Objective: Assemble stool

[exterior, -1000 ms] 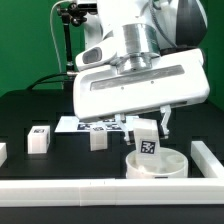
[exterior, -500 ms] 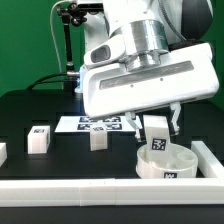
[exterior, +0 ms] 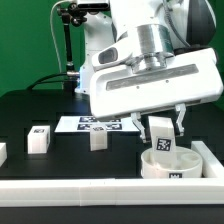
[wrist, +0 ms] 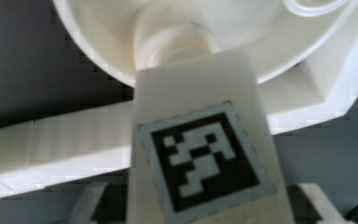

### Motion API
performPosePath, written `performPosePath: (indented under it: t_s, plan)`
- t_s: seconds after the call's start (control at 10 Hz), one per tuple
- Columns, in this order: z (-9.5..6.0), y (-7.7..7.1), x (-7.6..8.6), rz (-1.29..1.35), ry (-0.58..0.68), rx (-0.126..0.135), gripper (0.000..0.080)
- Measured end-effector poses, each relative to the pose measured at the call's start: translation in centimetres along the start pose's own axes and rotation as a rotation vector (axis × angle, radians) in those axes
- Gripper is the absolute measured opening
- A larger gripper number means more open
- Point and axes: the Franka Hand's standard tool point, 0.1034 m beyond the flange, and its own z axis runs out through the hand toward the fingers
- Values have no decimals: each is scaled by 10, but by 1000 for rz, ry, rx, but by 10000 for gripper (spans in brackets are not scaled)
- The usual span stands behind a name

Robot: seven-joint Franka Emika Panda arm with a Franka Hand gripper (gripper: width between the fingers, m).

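The round white stool seat [exterior: 175, 165] lies on the black table at the exterior view's right, close to the white side rail. My gripper [exterior: 161, 127] is shut on a white leg block [exterior: 163, 139] with a black-and-white tag. It holds the block upright with its lower end inside the seat. In the wrist view the tagged leg [wrist: 197, 140] runs down into a socket of the seat [wrist: 123, 45], and my gripper [wrist: 202, 212] clamps it from both sides. Two more tagged leg blocks [exterior: 38, 140] [exterior: 98, 139] stand on the table at the exterior view's left.
The marker board [exterior: 92, 125] lies flat behind the loose legs. White rails run along the front [exterior: 90, 190] and the exterior view's right [exterior: 207, 155]. A white piece [exterior: 2, 151] shows at the left edge. A black camera stand [exterior: 68, 40] rises behind.
My gripper with the leg has moved toward the exterior view's right, and the seat has slid the same way, closer to the side rail. The loose legs have not moved.
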Motion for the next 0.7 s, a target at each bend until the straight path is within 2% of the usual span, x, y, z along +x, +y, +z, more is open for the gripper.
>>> performPosePath:
  t_s: [0.3,0.4,0.5,0.6,0.7]
  plan:
    - [1,-2,1,0,-2,2,325]
    - [2,-1,-2,1,-13,3,400]
    - [2,-1,-2,1,-14,3,568]
    - [2,-1,-2,1,-14,3,568]
    - [1,-1,0,1,-13,3,634]
